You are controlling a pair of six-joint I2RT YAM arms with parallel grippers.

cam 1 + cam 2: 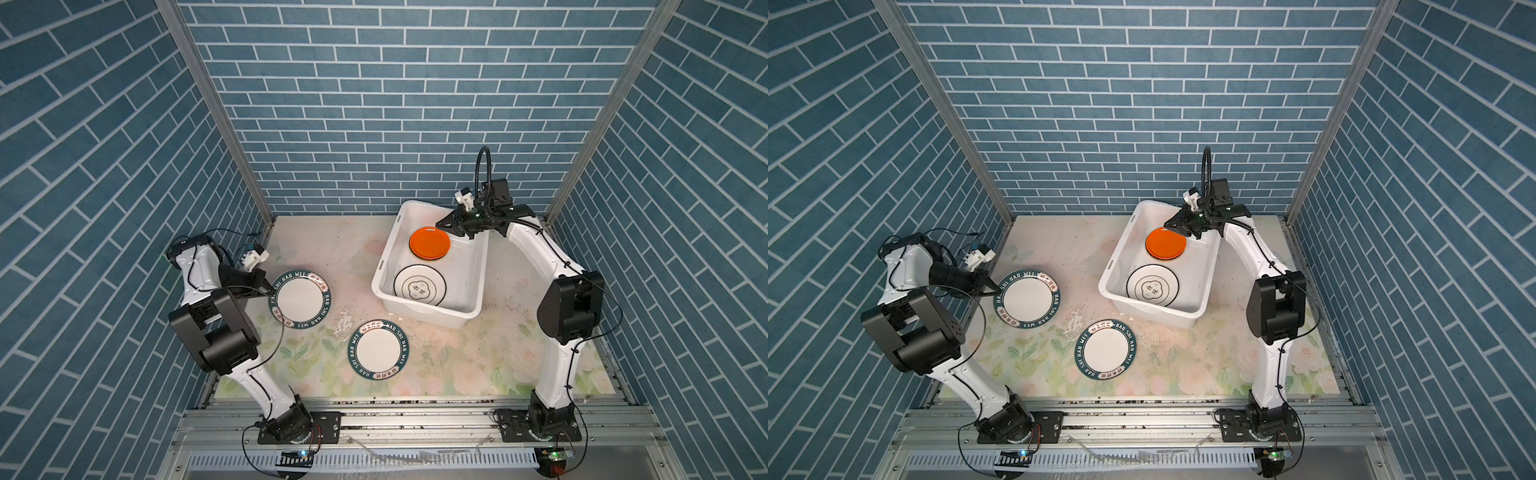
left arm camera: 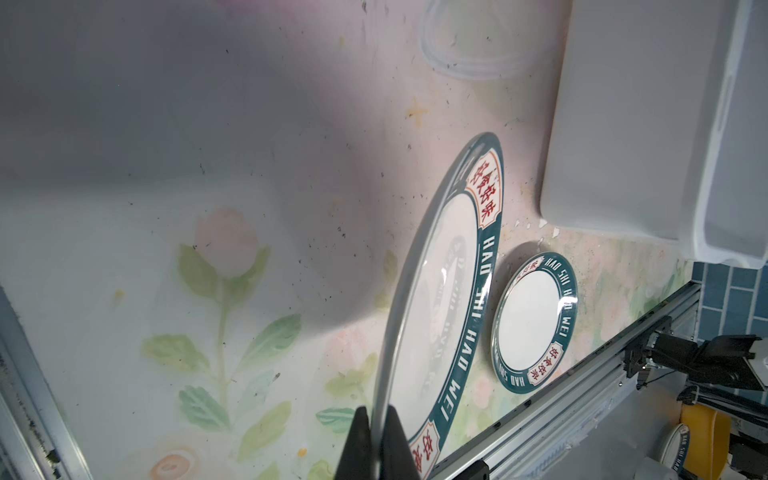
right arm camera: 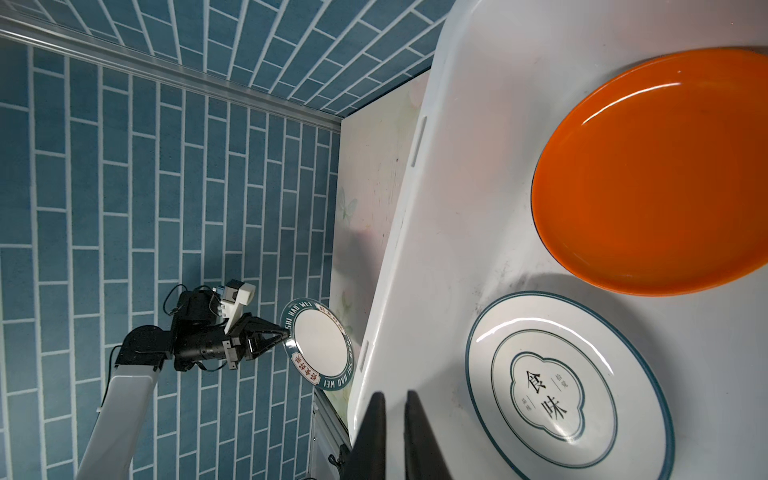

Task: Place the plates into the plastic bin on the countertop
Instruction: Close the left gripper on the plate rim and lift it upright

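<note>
Your left gripper [image 2: 377, 411]: clamped on one green-rimmed plate [image 1: 300, 300], tilted, near the bench's [image 1: 457, 365] left edge. Your right gripper [image 3: 395, 395]: narrowly apart, empty, over the single bin [image 1: 469, 286] by the far right corner. Plates, four counted: second green-rimmed plate [image 1: 378, 350] flat toward the front edge; orange plate [image 1: 429, 243] and black-rimmed plate [image 1: 419, 288] inside the bin. Bench floral, scuffed; walls [image 1: 374, 104] blue brick.

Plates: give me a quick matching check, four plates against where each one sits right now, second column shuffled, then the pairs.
Plates
1. orange plate
2. black-rimmed white plate
3. lettered plate by the left arm
4. lettered plate near the front edge

Places
A. lying free on the countertop
B. near end of the plastic bin
C. rim pinched in the left hand
D. far end of the bin, beside the right hand

Pairs: 1-D, 2-B, 3-C, 4-A
</note>
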